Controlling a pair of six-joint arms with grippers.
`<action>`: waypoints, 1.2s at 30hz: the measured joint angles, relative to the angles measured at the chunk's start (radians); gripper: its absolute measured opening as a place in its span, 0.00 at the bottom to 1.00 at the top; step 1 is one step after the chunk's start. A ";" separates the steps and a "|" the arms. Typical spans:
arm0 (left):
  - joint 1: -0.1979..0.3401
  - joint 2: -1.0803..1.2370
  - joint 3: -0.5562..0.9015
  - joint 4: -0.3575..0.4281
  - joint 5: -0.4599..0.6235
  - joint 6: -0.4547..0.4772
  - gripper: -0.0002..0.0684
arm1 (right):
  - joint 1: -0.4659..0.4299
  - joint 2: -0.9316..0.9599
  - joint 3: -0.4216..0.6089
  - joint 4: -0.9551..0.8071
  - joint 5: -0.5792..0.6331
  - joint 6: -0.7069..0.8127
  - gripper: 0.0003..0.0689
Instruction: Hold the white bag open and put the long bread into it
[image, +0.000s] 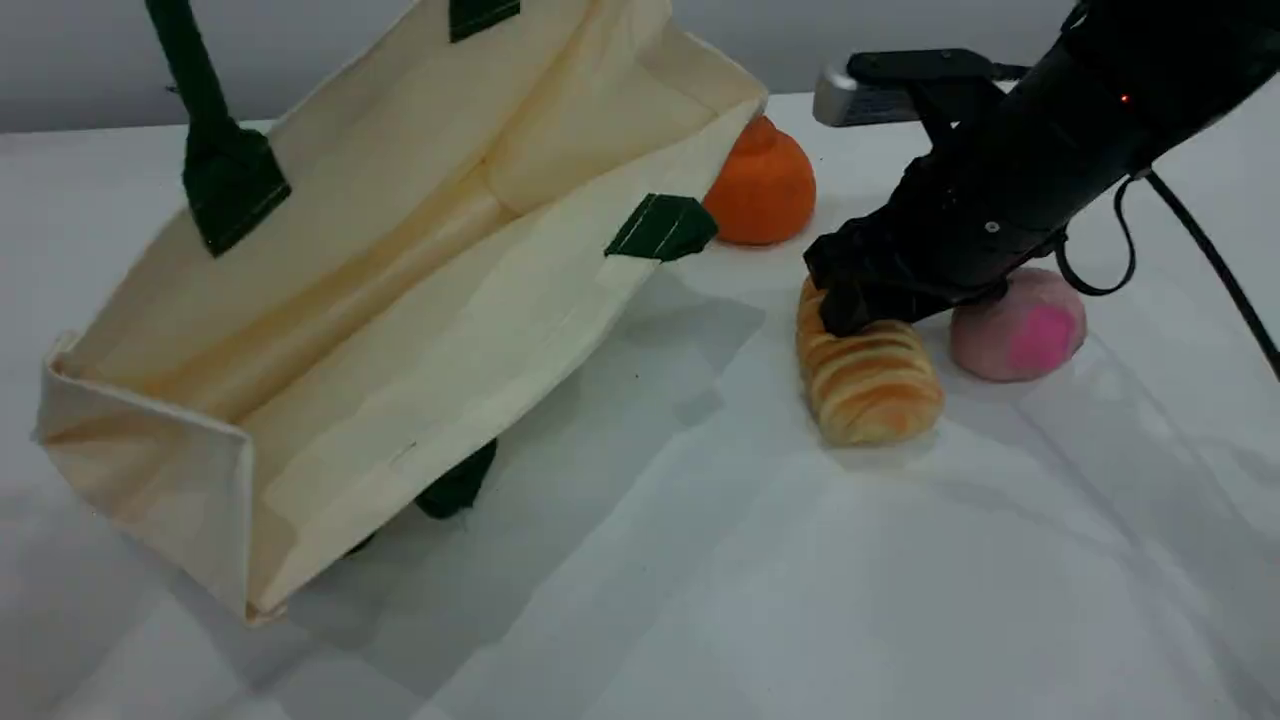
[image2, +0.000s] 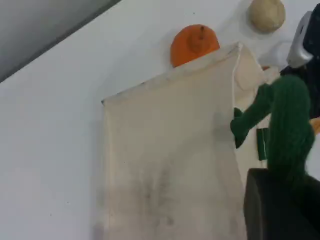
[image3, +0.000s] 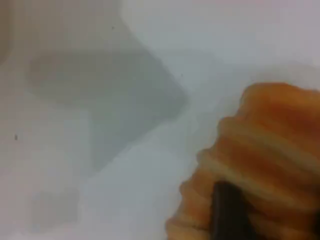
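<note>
Cream white bag: tilted, mouth open, on table.
Left pincer: clamped together on green handle.
Right pincer: closed around long bread, far end.

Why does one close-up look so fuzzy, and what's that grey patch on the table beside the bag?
Right wrist view: the long bread sits too near the lens, so it is soft and smeary. Scene view: sharp; the grey patch is the shadow the white bag casts on the table. Left wrist view: the green rope handle is blurred, close up.
</note>
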 joint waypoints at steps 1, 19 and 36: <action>0.000 0.000 0.000 -0.001 0.000 0.000 0.14 | 0.000 0.005 -0.001 0.002 0.005 0.000 0.48; 0.000 0.000 0.000 -0.003 0.000 0.000 0.14 | 0.003 -0.056 -0.002 0.001 0.115 -0.067 0.11; 0.000 0.006 0.000 0.019 -0.008 0.000 0.14 | -0.161 -0.302 -0.005 -0.370 0.266 0.255 0.08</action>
